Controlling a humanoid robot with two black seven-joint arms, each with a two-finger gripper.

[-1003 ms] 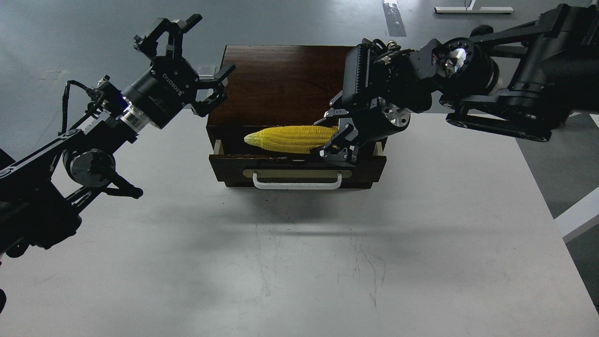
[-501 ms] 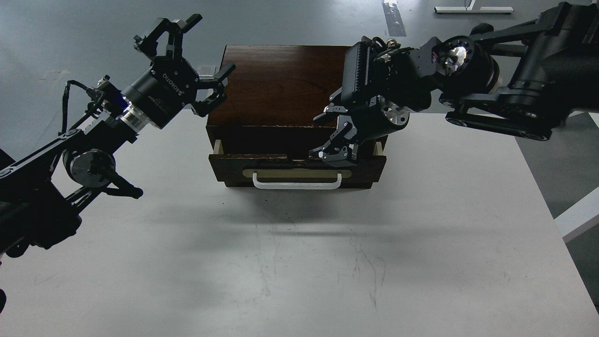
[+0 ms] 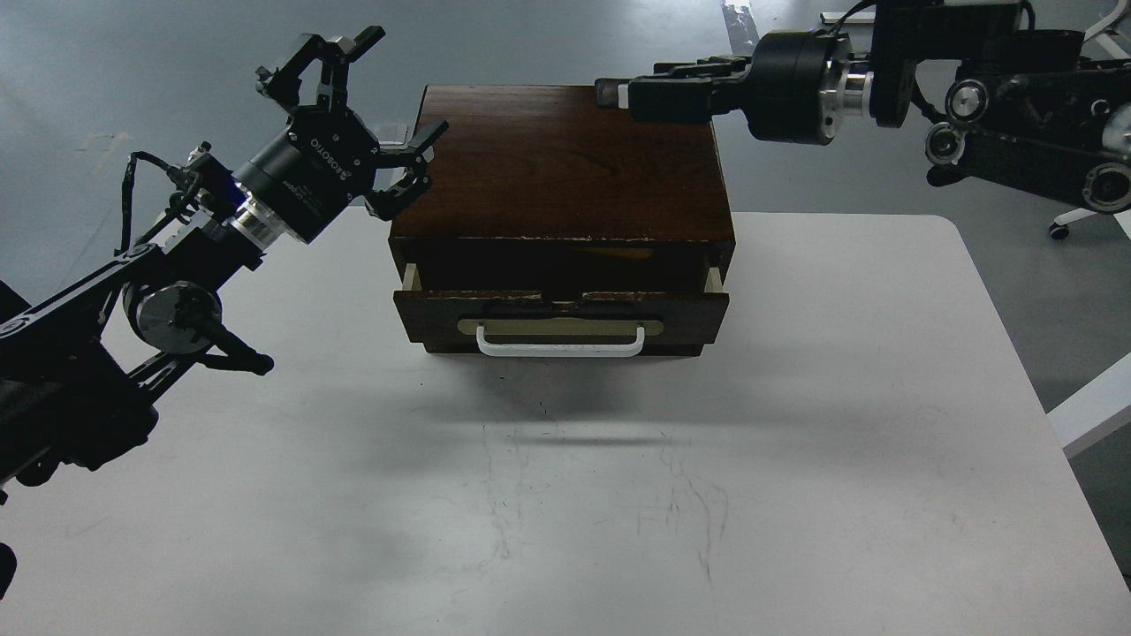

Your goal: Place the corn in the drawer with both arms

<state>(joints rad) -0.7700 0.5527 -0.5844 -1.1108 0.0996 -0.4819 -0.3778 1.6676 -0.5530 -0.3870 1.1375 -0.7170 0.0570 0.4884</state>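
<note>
At the table's (image 3: 795, 442) far edge, the drawer (image 3: 561, 320) stands pulled partway out of its dark wooden box (image 3: 557, 163). A dim yellow sliver of the corn shows; it lies in the shadowed cavity. The left gripper (image 3: 367, 106) hovers beside the box's left corner, fingers spread wide and empty. The right gripper (image 3: 658, 88) hangs over the box's back right corner, seen edge-on, so its opening cannot be told. Judging by this, closing the drawer is what's left.

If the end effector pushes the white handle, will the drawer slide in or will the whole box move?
The drawer stands slightly open, so it probably slides. The wooden box looks solid and heavy, likely staying put on the table, though a hard push might shift it.
</note>
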